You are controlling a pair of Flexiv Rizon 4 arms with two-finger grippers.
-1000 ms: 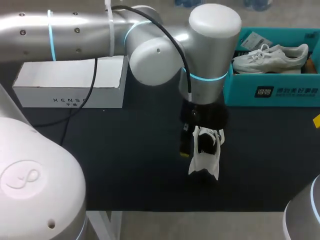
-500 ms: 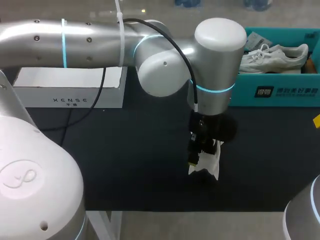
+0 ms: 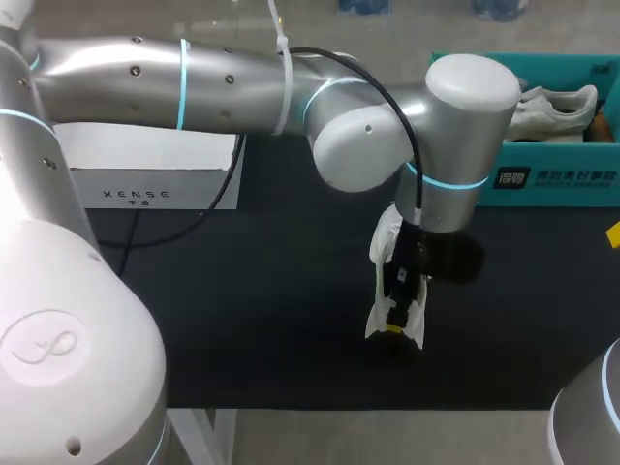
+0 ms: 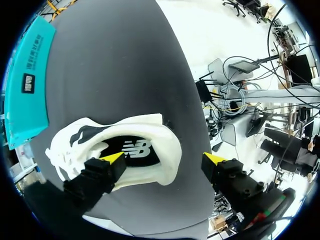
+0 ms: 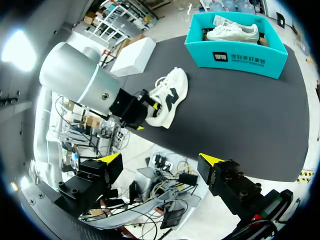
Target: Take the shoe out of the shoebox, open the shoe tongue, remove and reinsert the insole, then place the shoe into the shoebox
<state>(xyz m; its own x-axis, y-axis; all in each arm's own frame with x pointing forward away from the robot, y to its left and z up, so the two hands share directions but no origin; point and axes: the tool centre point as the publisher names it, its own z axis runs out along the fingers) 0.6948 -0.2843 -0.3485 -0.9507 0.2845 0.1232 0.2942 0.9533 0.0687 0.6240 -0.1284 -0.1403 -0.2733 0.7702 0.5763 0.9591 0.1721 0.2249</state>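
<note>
A white shoe (image 3: 386, 244) lies on the dark table mat, its opening up and a black insole (image 4: 134, 150) showing inside. My left arm comes in from the left, and its gripper (image 3: 399, 308) hangs open right over the shoe's near end. In the left wrist view the left gripper (image 4: 164, 159) straddles the shoe (image 4: 150, 127), one fingertip (image 4: 112, 159) at the opening's edge and the other clear of the shoe. The teal shoebox (image 3: 557, 179) stands at the back right. My right gripper (image 5: 161, 159) is open and empty, off the table's front edge, well away from the shoe (image 5: 167, 97).
A second white shoe (image 3: 557, 102) lies inside the teal shoebox (image 5: 240, 50). A white box (image 3: 145, 179) stands at the back left. Bare dark mat (image 3: 262, 310) stretches left of the shoe and right of it toward the table's edge.
My left arm has swung to the right and its gripper has slid from the shoe's middle to its near end, uncovering the far part. The shoe has stayed in place.
</note>
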